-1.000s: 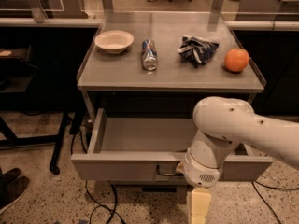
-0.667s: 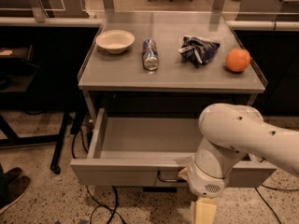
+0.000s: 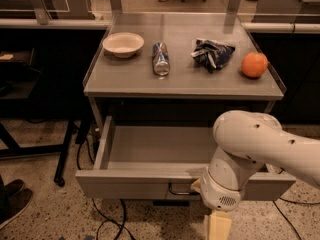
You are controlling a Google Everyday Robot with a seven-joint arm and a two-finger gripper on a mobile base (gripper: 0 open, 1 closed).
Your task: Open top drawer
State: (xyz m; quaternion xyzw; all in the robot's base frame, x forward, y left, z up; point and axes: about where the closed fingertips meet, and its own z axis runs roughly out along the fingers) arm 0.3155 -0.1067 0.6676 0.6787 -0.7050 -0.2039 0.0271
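Lab floor of speckled terrazzo (image 3: pixel 45 219), black benches behind, grey metal cart (image 3: pixel 200 81) mid-frame. Top drawer (image 3: pixel 130 184) directly under the cart top, pulled well out toward the camera, plain grey tray showing with nothing visible in it. Above the drawer, on the cart top: white bowl (image 3: pixel 123 44) over its left end, dented can (image 3: pixel 160 59) lying on its side left of centre, crumpled snack bag (image 3: pixel 212 54) right of centre, orange (image 3: pixel 254 64) over the right end. Dark bar handle (image 3: pixel 179 189) at centre of the drawer front, partly hidden by the white wrist housing (image 3: pixel 227 181). Gripper (image 3: pixel 219 226) just below the drawer front's lower edge, right of the handle, cut off by the frame bottom; open or closed: cannot tell. One finger looks hooked on the handle. Judging by extension, opening looks essentially done. Handling estimate: rigid sheet metal, likely light while unloaded, free only along its slide axis. Best hold at the centre bar, pull straight out; off-centre or angled load likely to rack it. Small smooth bar, so slip-off plausible.
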